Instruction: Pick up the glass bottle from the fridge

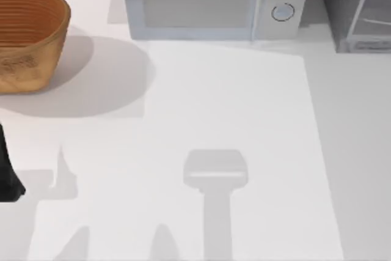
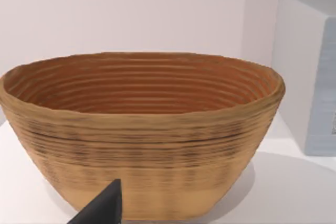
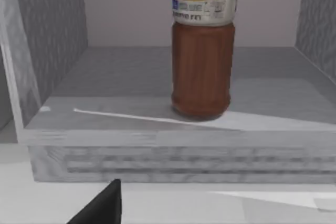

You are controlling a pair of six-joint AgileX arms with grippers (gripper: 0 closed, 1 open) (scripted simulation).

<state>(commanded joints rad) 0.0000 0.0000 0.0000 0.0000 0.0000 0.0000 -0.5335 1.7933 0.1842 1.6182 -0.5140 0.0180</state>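
Glass bottle [image 3: 201, 61] stands upright on the open fridge [image 3: 157, 93] floor, near its front edge. Left arm [image 1: 9, 172] sits at the bench's [image 1: 232, 102] left edge, facing the wicker basket [image 2: 142, 129]. Finger state: cannot tell for either arm.

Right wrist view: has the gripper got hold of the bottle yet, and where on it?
No. The bottle stands upright on the fridge floor, untouched; one right fingertip shows short of the fridge. Nothing is held there.
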